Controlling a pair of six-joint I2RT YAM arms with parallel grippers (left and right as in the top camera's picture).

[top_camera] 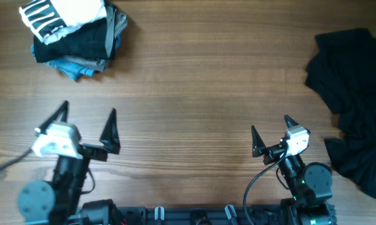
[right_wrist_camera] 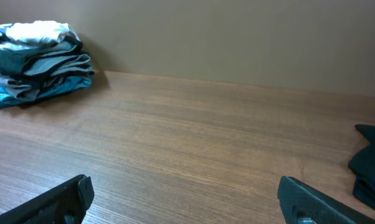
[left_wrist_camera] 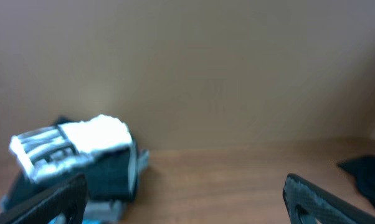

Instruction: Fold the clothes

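The folded white T-shirt with black marks (top_camera: 63, 15) lies on top of a stack of folded clothes (top_camera: 82, 45) at the far left of the table. It shows blurred in the left wrist view (left_wrist_camera: 72, 144) and at the far left of the right wrist view (right_wrist_camera: 35, 31). My left gripper (top_camera: 88, 122) is open and empty at the near left, well short of the stack. My right gripper (top_camera: 270, 132) is open and empty at the near right. Both hold nothing over bare wood.
A heap of unfolded black clothing (top_camera: 353, 103) lies along the right edge of the wooden table (top_camera: 194, 94); its edge shows in the right wrist view (right_wrist_camera: 369, 162) and the left wrist view (left_wrist_camera: 365, 174). A plain wall stands behind the table.
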